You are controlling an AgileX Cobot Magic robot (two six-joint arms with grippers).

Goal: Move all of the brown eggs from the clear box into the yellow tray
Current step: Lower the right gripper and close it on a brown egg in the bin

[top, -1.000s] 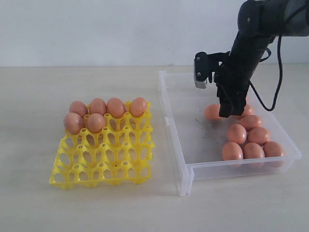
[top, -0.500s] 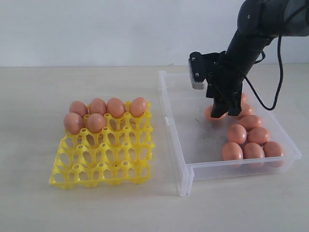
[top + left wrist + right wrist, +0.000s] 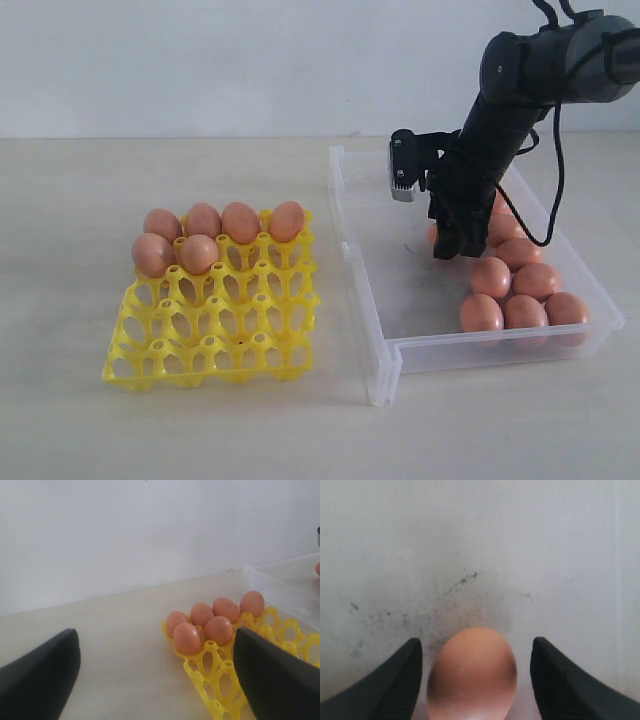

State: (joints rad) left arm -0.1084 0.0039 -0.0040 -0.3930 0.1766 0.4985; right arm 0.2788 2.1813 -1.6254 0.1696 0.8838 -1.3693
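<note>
Right claw (image 3: pixel 446 248) shifted over brown egg (image 3: pixel 471 672)

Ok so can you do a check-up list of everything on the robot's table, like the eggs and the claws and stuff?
Surface: pale table, no spills seen.
Job's things: yellow tray holds six brown eggs in its back cups; clear box holds several more eggs.
Clutter: only dark specks on the box floor.
Grippers: right gripper open, down in the box, jaws either side of one egg, not closed on it; left gripper open, empty, aimed toward the tray.
Cables: black cable hangs off the right arm, above the box.
Surroundings: plain white wall.
</note>
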